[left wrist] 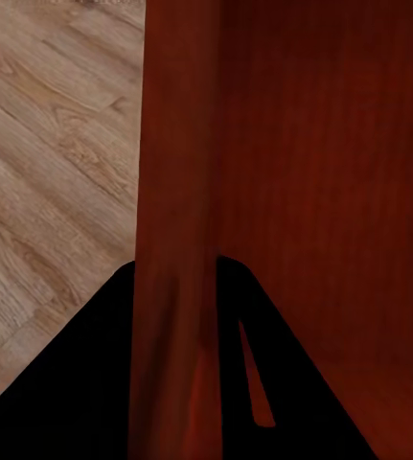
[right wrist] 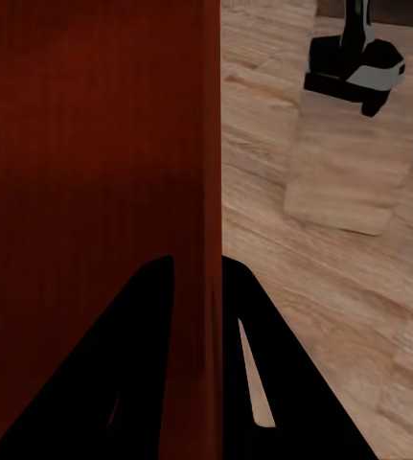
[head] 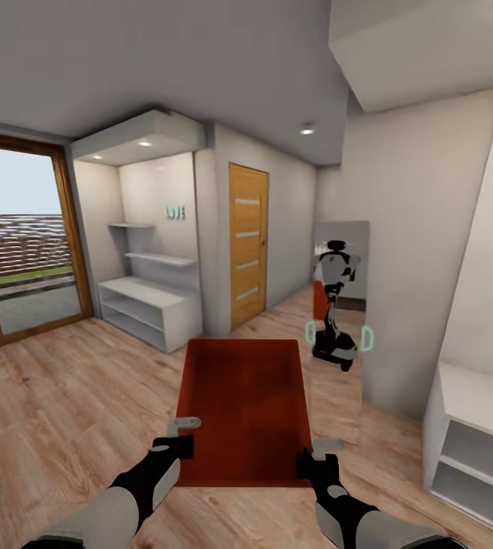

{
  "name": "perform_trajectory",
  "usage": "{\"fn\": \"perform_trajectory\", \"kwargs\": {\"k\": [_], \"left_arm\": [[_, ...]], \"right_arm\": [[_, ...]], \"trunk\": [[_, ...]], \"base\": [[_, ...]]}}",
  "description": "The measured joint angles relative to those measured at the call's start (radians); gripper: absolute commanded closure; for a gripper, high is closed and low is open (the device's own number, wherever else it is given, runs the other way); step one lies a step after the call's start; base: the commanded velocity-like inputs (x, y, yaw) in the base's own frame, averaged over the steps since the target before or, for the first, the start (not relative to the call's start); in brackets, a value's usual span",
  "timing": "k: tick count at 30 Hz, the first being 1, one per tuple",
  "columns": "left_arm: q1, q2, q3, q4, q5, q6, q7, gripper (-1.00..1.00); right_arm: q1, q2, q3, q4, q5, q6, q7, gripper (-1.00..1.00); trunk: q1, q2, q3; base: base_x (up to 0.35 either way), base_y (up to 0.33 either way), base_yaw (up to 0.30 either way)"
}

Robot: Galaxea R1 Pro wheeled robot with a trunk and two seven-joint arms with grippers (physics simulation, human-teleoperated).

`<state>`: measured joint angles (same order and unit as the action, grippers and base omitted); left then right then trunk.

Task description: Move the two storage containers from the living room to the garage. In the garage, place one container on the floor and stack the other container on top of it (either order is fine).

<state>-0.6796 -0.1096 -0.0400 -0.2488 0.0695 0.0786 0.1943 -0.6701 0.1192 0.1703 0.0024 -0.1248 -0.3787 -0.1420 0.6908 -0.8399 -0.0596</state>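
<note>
Here both claws, left (head: 176, 441) and right (head: 313, 454), clamp the storage container (head: 243, 408), a mirror (head: 340, 305) standing ahead.

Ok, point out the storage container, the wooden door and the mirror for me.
storage container (head: 243, 404), head view, its flat inner bottom.
wooden door (head: 247, 244), head view, middle of its panel.
mirror (head: 339, 320), head view, glass showing the robot's reflection.

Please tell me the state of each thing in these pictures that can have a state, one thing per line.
storage container: lifted off the wood floor, held by both side walls, open side up, nothing seen inside.
left gripper: jaws shut on the container's left wall.
right gripper: jaws shut on the container's right wall.
wooden door: closed.
mirror: upright against the wall, reflecting the robot.
</note>
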Motion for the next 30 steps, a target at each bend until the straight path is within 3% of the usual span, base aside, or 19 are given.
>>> {"fn": "perform_trajectory", "kwargs": {"k": [23, 30], "left_arm": [[0.000, 0.000, -0.001, 0.000, 0.000, 0.000, 0.000, 1.00], [0.000, 0.000, 0.000, -0.001, 0.000, 0.000, 0.000, 1.00]], "right_arm": [[0.000, 0.000, 0.001, 0.000, -0.002, -0.001, 0.000, 1.00], [0.000, 0.000, 0.001, 0.000, -0.002, -0.001, 0.000, 1.00]], "trunk": [[0.000, 0.000, 0.000], [0.000, 0.000, 0.000]], "base": [[0.322, 0.019, 0.000], [0.322, 0.085, 0.141]]}}
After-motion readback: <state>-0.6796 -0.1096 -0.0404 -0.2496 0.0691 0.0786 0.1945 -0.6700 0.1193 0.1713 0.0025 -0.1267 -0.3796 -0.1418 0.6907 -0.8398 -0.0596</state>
